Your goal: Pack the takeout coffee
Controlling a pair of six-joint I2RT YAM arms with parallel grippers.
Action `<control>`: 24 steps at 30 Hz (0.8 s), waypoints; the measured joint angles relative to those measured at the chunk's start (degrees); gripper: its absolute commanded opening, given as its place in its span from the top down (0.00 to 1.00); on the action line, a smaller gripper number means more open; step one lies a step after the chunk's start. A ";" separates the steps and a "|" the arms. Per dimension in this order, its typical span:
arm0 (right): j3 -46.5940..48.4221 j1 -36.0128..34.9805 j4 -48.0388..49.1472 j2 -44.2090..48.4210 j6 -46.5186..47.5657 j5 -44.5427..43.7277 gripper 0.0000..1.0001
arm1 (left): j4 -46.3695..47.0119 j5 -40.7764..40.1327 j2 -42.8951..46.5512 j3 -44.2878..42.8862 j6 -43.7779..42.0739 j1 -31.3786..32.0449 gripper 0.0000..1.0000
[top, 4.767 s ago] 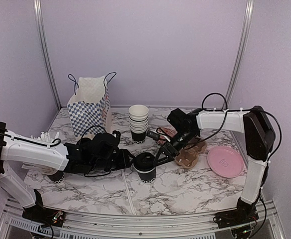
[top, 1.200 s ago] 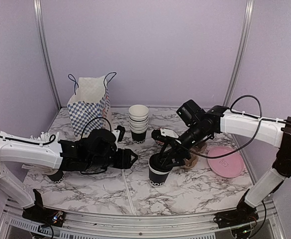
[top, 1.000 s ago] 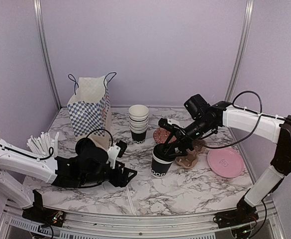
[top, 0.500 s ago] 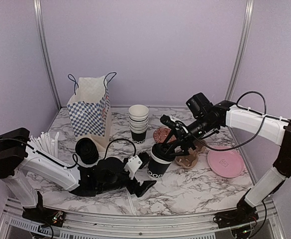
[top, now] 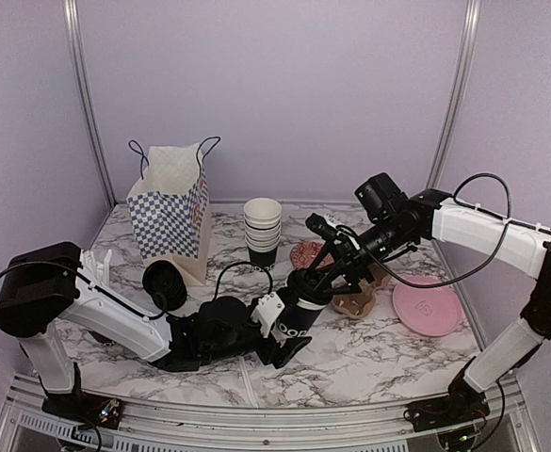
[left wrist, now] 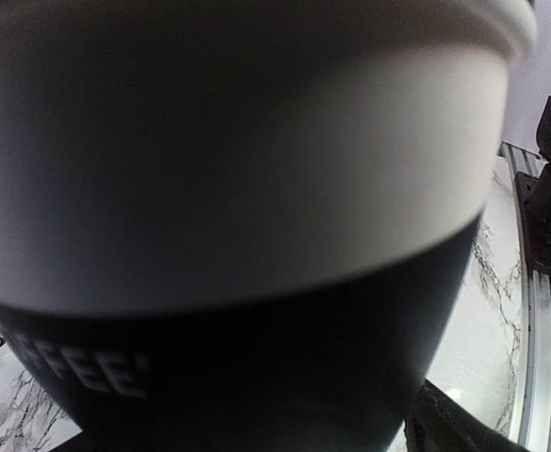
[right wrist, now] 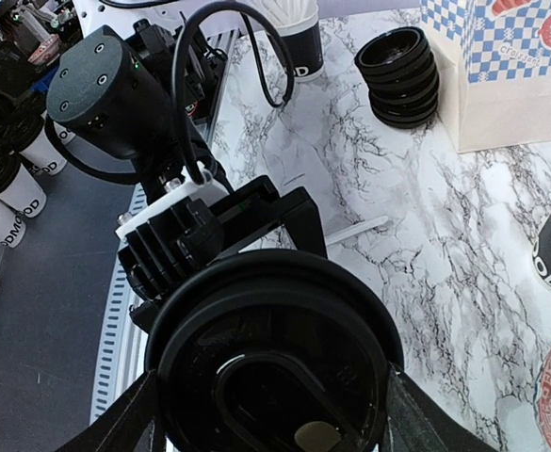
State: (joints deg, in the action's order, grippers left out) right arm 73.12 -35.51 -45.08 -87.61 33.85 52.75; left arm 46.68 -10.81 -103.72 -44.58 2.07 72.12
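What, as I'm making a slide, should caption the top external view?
Right gripper grips the small black paper cup by its black plastic lid; open left gripper at its base.

Left fingers [top: 294, 347] (spread wide) have swung over to the raised coffee cup [top: 299, 311].

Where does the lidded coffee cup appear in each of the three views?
Top external: the cup is near the centre, just below the middle.
Left wrist: the cup fills nearly the whole picture, blurred.
Right wrist: the cup is at bottom centre, its lid seen from above.
Shared landmark: the marble table.
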 measured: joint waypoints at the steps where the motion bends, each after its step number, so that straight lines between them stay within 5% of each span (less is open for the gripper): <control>1: 0.00 0.00 -0.11 0.00 0.00 0.09 0.33 | 0.20 0.20 -0.07 0.00 -0.13 0.00 0.17; 10: -0.02 0.00 -1.42 0.00 0.24 0.79 0.33 | 0.66 0.37 -0.07 0.07 -1.14 -0.07 0.32; 24: 4.02 -0.09 -13.31 -0.24 9.46 -1.03 0.33 | -0.04 7.28 0.59 3.58 -1.29 -0.33 0.32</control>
State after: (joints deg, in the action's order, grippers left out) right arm 77.14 -35.59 -58.39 -87.85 43.31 51.72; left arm 46.63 -3.53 -103.13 -40.99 0.78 71.79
